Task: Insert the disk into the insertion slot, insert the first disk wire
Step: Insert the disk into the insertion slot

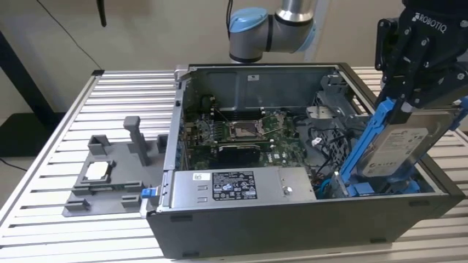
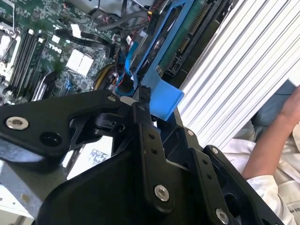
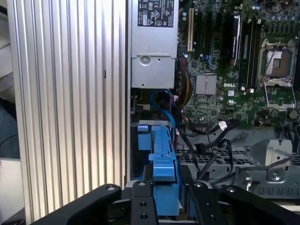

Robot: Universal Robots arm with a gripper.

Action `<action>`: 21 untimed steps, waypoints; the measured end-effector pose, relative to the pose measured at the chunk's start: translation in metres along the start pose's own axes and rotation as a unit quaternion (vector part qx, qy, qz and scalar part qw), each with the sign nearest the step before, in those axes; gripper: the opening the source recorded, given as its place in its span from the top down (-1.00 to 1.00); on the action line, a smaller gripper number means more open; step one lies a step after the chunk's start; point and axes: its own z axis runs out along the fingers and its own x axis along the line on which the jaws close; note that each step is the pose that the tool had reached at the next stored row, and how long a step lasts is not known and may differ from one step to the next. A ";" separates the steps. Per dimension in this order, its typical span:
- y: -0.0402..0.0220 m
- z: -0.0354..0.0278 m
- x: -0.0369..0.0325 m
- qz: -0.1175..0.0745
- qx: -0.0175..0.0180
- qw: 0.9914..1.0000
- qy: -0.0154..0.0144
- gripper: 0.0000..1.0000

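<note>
The disk (image 1: pixel 396 143), a silver drive with a white label in a bright blue carrier, stands tilted at the exterior view's right end of the open computer case (image 1: pixel 292 224). My gripper (image 1: pixel 411 107) is shut on its upper edge. The disk's lower end sits in the insertion slot (image 1: pixel 374 189), a dark bay with blue clips. In the first wrist view the carrier (image 3: pixel 164 157) shows edge on between my black fingers (image 3: pixel 140 199). Its blue tab (image 2: pixel 165 99) shows in the second wrist view. Loose black cables with a white plug (image 3: pixel 221 125) and a blue cable (image 3: pixel 161 97) lie beside the bay.
A silver power-supply box (image 1: pixel 234 184) fills the case's front, with the motherboard (image 1: pixel 245 131) behind it. A grey fixture (image 1: pixel 109 175) holding a small part sits on the ribbed table (image 1: pixel 124 98) at the exterior view's left. A person's arm (image 2: pixel 274 138) is close by.
</note>
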 end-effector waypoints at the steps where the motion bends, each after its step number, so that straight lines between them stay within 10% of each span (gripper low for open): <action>1: 0.0002 0.0019 0.0000 0.000 0.001 1.000 0.000 0.36; 21: 0.0027 0.0376 0.0000 0.000 0.003 1.000 0.000 0.36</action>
